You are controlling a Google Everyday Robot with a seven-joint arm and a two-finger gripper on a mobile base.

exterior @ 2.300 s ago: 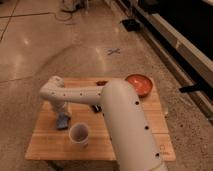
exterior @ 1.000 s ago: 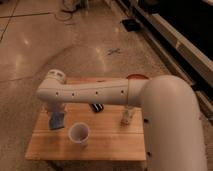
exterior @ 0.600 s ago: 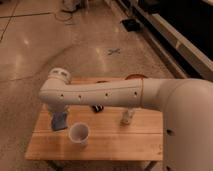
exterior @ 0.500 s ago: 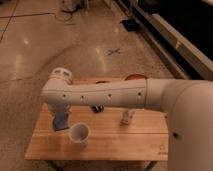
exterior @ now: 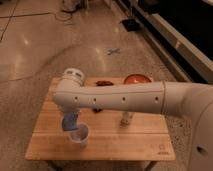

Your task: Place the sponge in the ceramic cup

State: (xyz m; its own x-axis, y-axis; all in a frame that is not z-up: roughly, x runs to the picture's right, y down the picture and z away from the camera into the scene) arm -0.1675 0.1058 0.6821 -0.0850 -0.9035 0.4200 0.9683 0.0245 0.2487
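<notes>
The blue-grey sponge [exterior: 70, 122] hangs just under the end of my white arm, with my gripper [exterior: 68, 117] shut on it. Most of the gripper is hidden behind the arm's wrist. The white ceramic cup [exterior: 79, 136] stands upright near the front left of the wooden table [exterior: 145, 145]. The sponge sits directly above and slightly left of the cup's rim, its lower edge almost touching the rim.
An orange bowl [exterior: 136, 80] sits at the table's back right. A pale slim bottle [exterior: 126, 118] stands mid-table below the forearm. A black block [exterior: 97, 109] peeks out under the arm, and a dark reddish item [exterior: 104, 83] lies at the back edge.
The gripper has carried the sponge to the right and a little toward the front, from beside the cup to just over its left rim. The cup has stayed in place.
</notes>
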